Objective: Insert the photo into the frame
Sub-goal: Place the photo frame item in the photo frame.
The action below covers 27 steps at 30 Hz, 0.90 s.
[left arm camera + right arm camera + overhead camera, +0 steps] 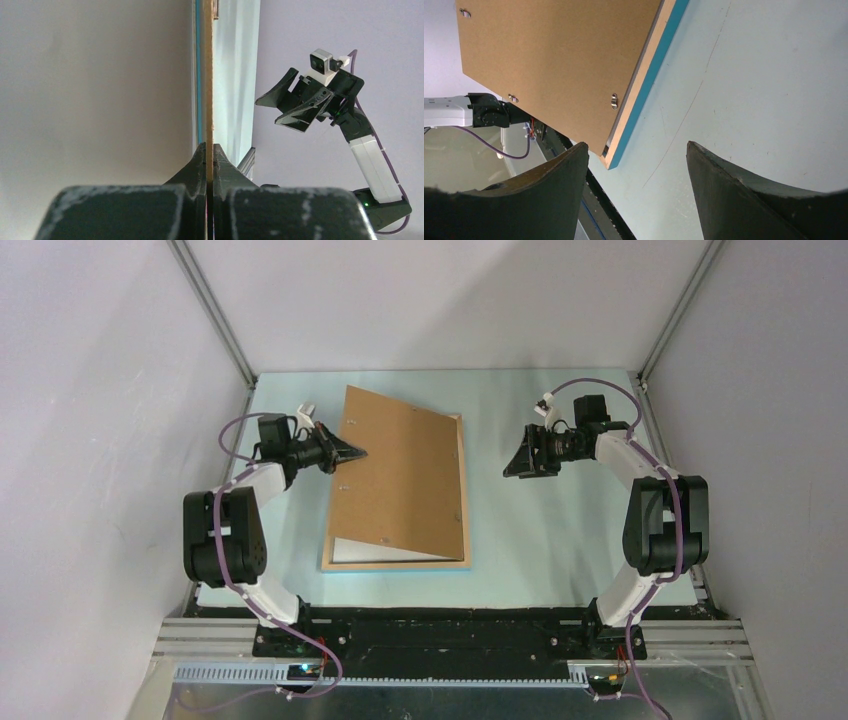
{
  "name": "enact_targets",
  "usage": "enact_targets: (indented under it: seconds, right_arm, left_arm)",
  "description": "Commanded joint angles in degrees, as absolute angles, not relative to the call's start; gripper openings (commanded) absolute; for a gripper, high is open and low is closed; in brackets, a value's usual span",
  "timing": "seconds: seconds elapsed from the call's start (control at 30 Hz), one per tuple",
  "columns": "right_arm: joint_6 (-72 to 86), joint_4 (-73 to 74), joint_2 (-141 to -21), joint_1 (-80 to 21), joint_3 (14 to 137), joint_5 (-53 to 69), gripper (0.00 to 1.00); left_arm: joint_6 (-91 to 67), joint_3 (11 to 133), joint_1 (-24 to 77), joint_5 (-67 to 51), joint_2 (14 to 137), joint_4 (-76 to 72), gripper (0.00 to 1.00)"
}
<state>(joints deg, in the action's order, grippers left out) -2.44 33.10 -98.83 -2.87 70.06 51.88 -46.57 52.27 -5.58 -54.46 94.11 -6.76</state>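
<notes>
Left of centre on the worktop, the frame is laid flat; its board is pinched at the left edge by the left gripper, the right gripper is held open. The board should be lowered squarely.

Top view: the tilted backing board covers most of the frame; only the rails at 3 and 6 o'clock show. Beneath the board at 7 o'clock a white sheet appears as a sliver; what it is cannot be determined. At the board's 9 o'clock edge the left gripper has one finger under the board, unseen. Left wrist view: the board is seen edge-on, neither face readable; finger bodies are blurred and cut off at 6 o'clock. Right wrist view: the board is cut off at 12 o'clock, and the frame shows as one edge strip. The right gripper is cut off at 6 o'clock, and the left arm at 9 o'clock is partly behind the board.
</notes>
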Motion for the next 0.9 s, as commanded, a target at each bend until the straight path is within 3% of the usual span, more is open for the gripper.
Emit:
enact_targets:
  seconds: [0.0,0.87]
  right_arm:
    - [-3.47,32.8,-98.98,-2.62,69.93,52.38,0.76]
    - [-3.47,32.77,-99.76,-3.05,69.87,52.85,0.76]
  left_arm:
    - [-48.26,55.18,-5.23,-57.45,94.08,-10.54,0.0]
    - [-45.53,50.93,-5.27,-54.45,93.53,-11.38,0.0]
